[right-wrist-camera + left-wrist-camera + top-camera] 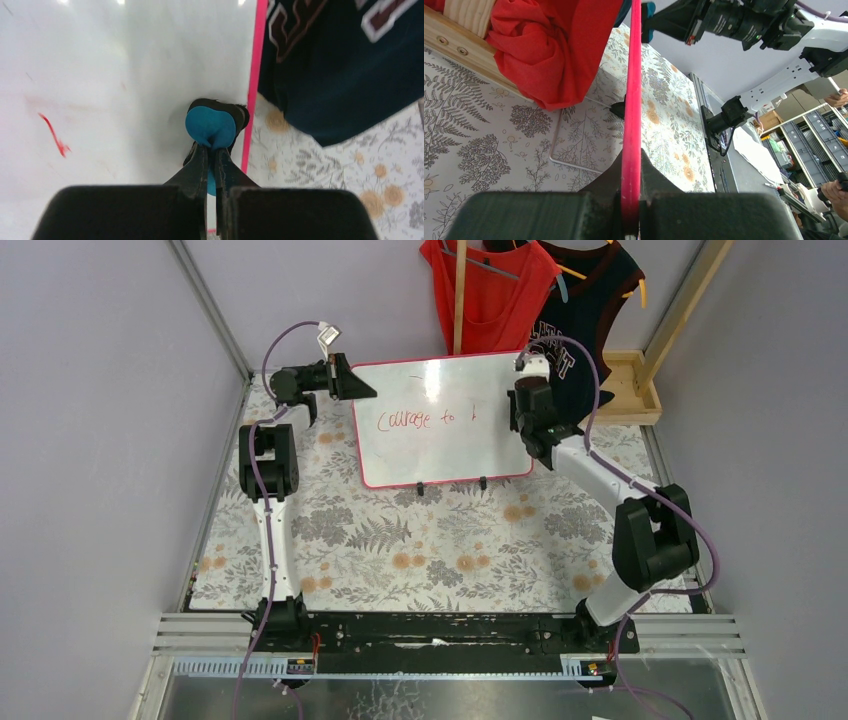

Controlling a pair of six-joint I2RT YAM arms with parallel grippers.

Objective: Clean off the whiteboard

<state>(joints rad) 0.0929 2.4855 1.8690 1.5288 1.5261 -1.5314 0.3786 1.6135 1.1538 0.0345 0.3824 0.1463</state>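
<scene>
The whiteboard [440, 425] stands tilted on two black clip feet at the back middle, red-pink framed, with red handwriting [415, 418] on its left half. My left gripper [352, 383] is shut on the board's upper left edge; in the left wrist view the red frame [632, 100] runs between the closed jaws. My right gripper [520, 410] is at the board's right edge, shut on the blue-and-black eraser [211, 127], which presses on the white surface [100, 75] near the pink frame [254, 75]. A red stroke [54, 135] shows to its left.
A red garment [490, 290] and a dark jersey [580, 330] hang behind the board, next to a wooden frame [625, 380]. The floral tablecloth [430, 540] covers the table. Grey walls stand on both sides.
</scene>
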